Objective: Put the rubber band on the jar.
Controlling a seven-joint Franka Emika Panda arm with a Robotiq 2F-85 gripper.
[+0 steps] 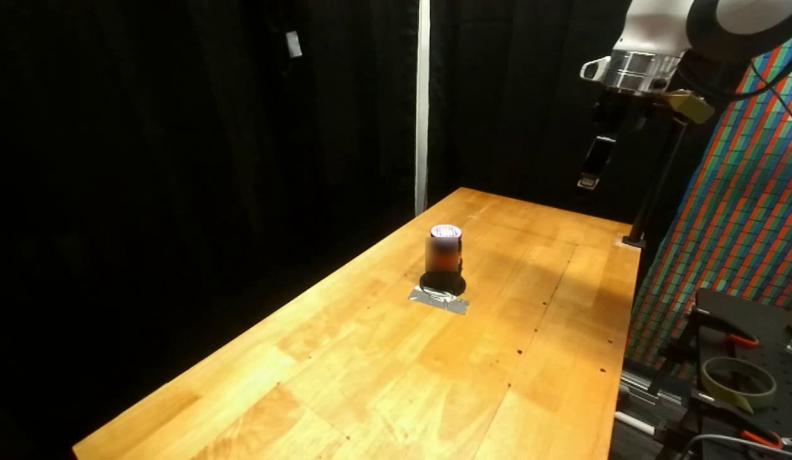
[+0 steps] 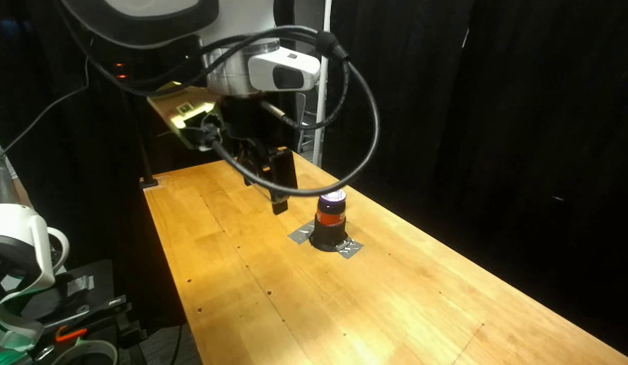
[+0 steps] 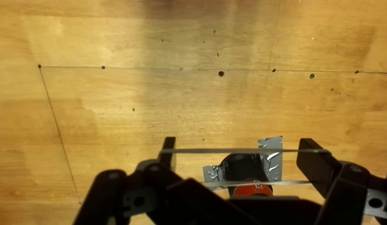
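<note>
The jar [image 1: 444,259] stands upright on the wooden table; it shows in an exterior view [image 2: 330,218] with a pale purplish lid, orange-red band and black lower part in a black base. The wrist view shows its orange-red part [image 3: 254,189] at the bottom, partly hidden by the gripper. My gripper [image 3: 239,150] is open. A thin pale rubber band [image 3: 218,151] is stretched around both fingers, its two strands crossing the gap. In both exterior views the gripper [image 1: 588,182] [image 2: 263,195] is above the table, beside and apart from the jar. The band is hard to make out there.
Grey tape [image 2: 350,249] fixes the black base to the table [image 2: 395,304]. A cable loop [image 2: 367,157] hangs from the arm close to the jar in that view. A black pole [image 1: 658,172] stands at a table corner. A side cart holds a tape roll [image 1: 763,390] and clamps.
</note>
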